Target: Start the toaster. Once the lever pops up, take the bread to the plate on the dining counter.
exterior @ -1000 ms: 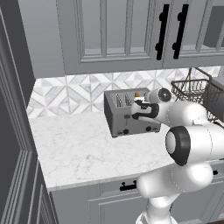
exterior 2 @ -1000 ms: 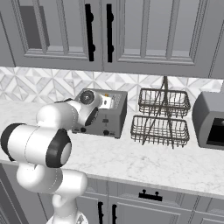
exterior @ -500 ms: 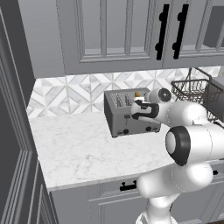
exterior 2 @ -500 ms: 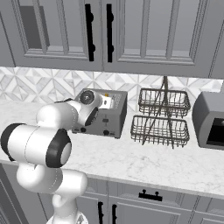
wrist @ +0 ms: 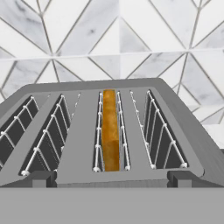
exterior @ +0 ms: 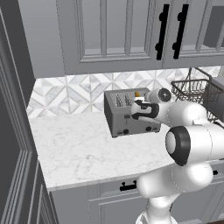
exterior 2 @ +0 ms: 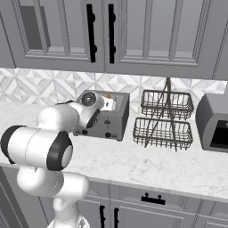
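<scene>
Nothing has shifted since the earlier frames: gripper [exterior: 136, 110], jaw state not discernible, sits at the toaster [exterior: 131, 111] front; beyond, bread [wrist: 111, 131] stands upright in the third slot from the left, likely light, crumbly, best pinched at its top edge; wire baskets [exterior 2: 164, 118] at 3 o'clock.

Base views flank the toaster [exterior: 131, 113]; hand view looks down closely.

The arm [exterior: 188, 144] consists of glossy white, rounded link housings joined by black ring-shaped joint bands. A round end cap with a dark centre disc sits on the wrist section [exterior 2: 91, 99]. The hand section beside it is white.
</scene>
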You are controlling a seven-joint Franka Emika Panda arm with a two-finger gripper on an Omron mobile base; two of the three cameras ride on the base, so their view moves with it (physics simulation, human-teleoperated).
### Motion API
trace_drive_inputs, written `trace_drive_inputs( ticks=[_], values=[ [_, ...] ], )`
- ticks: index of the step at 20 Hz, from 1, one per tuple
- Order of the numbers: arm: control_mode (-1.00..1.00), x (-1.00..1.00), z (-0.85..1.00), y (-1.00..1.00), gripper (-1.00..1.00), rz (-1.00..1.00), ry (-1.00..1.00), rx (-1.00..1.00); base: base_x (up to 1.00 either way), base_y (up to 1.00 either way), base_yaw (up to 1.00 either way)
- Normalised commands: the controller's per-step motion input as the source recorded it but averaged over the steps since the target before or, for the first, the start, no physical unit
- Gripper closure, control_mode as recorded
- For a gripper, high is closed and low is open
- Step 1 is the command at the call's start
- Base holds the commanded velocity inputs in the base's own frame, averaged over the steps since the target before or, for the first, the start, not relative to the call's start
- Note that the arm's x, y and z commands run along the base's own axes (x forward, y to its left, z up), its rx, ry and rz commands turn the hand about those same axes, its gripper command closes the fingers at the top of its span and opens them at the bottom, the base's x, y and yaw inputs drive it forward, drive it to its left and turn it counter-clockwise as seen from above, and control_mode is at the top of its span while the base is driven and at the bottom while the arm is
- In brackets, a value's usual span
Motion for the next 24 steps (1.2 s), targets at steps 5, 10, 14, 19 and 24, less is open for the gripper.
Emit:
trace_drive_inputs(
  ticks=[5,10,14,19,24],
  values=[
    [-1.0,0.0,0.0,0.0,-1.0,0.0,0.0,0.0,0.0,0.0,0.0],
    [-1.0,0.02,0.0,0.0,-1.0,0.0,0.0,0.0,0.0,0.0,0.0],
    [-1.0,0.04,0.0,0.0,-1.0,0.0,0.0,0.0,0.0,0.0,0.0],
    [-1.0,0.04,0.0,0.0,-1.0,0.0,0.0,0.0,0.0,0.0,0.0],
    [-1.0,0.15,0.0,0.0,-1.0,0.0,0.0,0.0,0.0,0.0,0.0]
  ],
)
